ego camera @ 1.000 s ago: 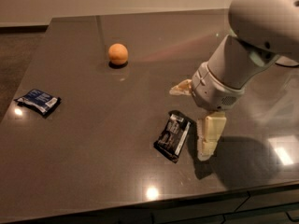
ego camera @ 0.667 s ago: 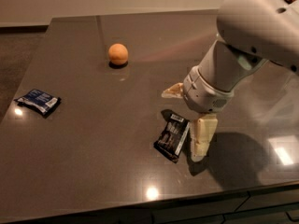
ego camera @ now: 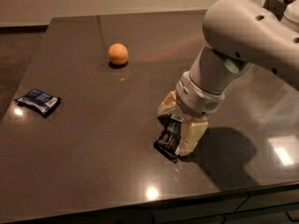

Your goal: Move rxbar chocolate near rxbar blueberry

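The rxbar chocolate [ego camera: 168,138], a flat black wrapper with white print, lies on the dark table near its front middle. My gripper [ego camera: 178,123] is down over it, open. One cream finger [ego camera: 166,107] stands at the bar's far end, and the other finger [ego camera: 192,135] sits beside its right edge. The bar's upper end is partly hidden under the wrist. The rxbar blueberry [ego camera: 38,101], a dark blue wrapper with a white label, lies far to the left near the table's left edge.
An orange ball [ego camera: 118,53] sits toward the back left of the table [ego camera: 93,162]. My large white arm [ego camera: 247,36] reaches in from the upper right. The table's front edge runs just below the black bar.
The arm and gripper have shifted left and down, so the fingers now straddle the black bar. The bar, the blue bar and the orange have not moved.
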